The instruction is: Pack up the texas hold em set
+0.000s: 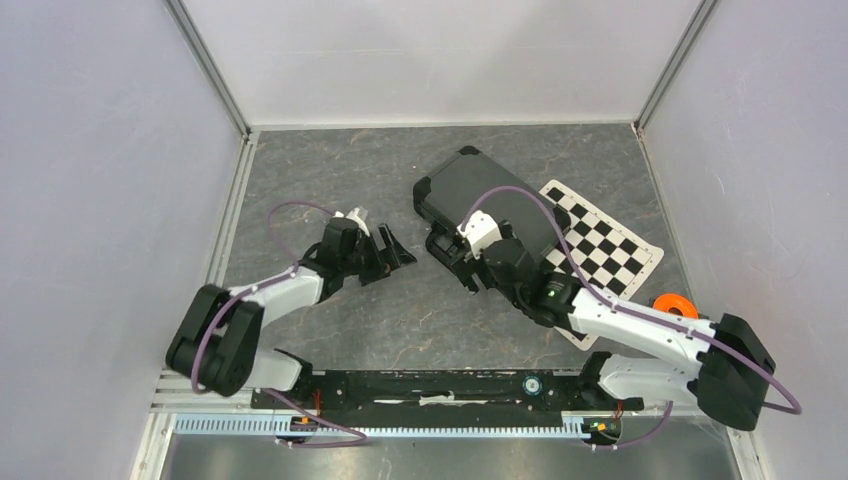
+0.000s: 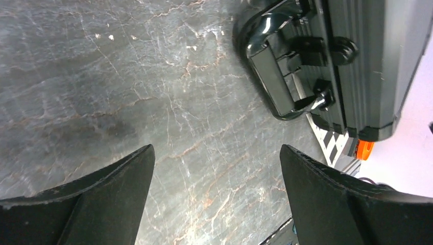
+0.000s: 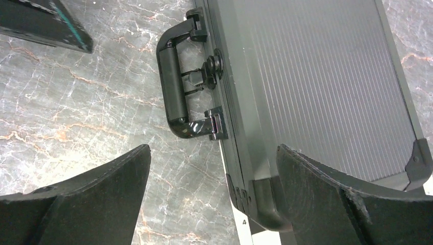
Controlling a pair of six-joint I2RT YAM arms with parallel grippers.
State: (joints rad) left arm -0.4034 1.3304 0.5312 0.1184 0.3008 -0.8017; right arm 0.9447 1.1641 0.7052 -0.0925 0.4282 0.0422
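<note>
The texas hold em set shows as a closed black hard case (image 1: pixel 490 190) lying flat at the middle back of the table, its right part on a checkered mat. Its handle (image 3: pixel 173 87) faces left toward my left arm. My left gripper (image 1: pixel 398 250) stands open just left of the case, with only bare table between its fingers (image 2: pixel 217 150). The case's handle (image 2: pixel 270 76) is ahead of it to the right. My right gripper (image 1: pixel 452 262) is open at the case's near corner (image 3: pixel 265 204), one finger over the lid and the other over the table (image 3: pixel 213 148).
The black-and-white checkered mat (image 1: pixel 610 245) lies under and to the right of the case. An orange ring toy (image 1: pixel 675 305) sits by the right arm near the mat's front edge. Grey walls close in the marbled table (image 1: pixel 400 330) on three sides.
</note>
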